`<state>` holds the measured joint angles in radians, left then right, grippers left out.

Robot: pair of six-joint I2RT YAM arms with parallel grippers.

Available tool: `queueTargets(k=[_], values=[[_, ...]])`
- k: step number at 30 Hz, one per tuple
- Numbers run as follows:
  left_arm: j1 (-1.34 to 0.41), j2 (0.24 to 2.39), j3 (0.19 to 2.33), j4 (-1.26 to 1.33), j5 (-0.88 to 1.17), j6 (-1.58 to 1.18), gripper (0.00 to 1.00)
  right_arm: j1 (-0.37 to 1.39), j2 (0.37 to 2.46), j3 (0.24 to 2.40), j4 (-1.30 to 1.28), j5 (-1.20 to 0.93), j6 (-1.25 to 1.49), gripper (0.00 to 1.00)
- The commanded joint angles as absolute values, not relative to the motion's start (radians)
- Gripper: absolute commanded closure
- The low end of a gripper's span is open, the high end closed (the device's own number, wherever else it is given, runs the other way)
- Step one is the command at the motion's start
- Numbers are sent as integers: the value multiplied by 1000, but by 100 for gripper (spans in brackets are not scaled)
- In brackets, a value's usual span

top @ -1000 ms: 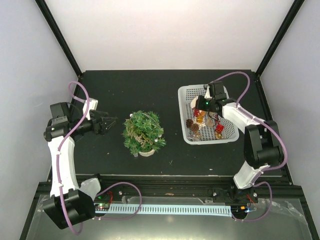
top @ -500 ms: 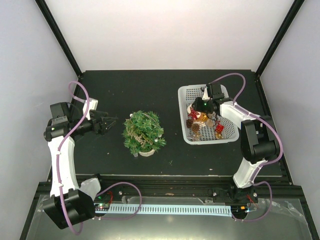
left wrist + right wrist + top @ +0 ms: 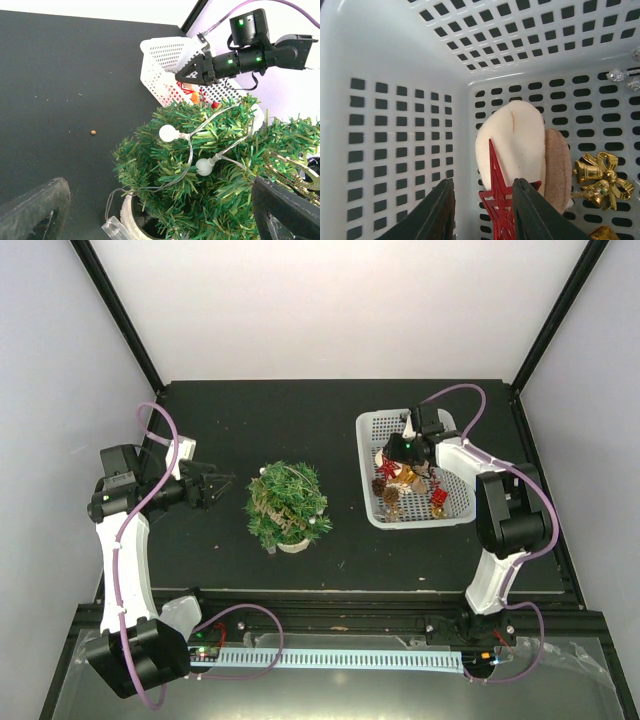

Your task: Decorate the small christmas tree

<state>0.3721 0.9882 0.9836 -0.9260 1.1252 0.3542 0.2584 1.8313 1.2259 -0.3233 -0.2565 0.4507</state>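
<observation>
Christmas tree (image 3: pixel 286 505) beside outstretched left pincer (image 3: pixel 213 484)

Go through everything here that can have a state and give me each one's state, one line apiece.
small christmas tree, upright on its base, light string draped over it.
white basket, upright, ornaments inside.
left tool, open, empty, beside the tree.
right tool, down in the basket, jaws apart on either side of the red star, not closed on it.
red star, in the basket, not gripped.
</observation>
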Motion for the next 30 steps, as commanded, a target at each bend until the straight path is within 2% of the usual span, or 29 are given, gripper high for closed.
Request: queueTargets(k=[1,30], values=[[379,986,990,-920,1137,348,1,264,1840,1254,-347,-211,450,65],[379,982,988,-914,1141,348,1,271,1723,1112,-356,-226,448,65]])
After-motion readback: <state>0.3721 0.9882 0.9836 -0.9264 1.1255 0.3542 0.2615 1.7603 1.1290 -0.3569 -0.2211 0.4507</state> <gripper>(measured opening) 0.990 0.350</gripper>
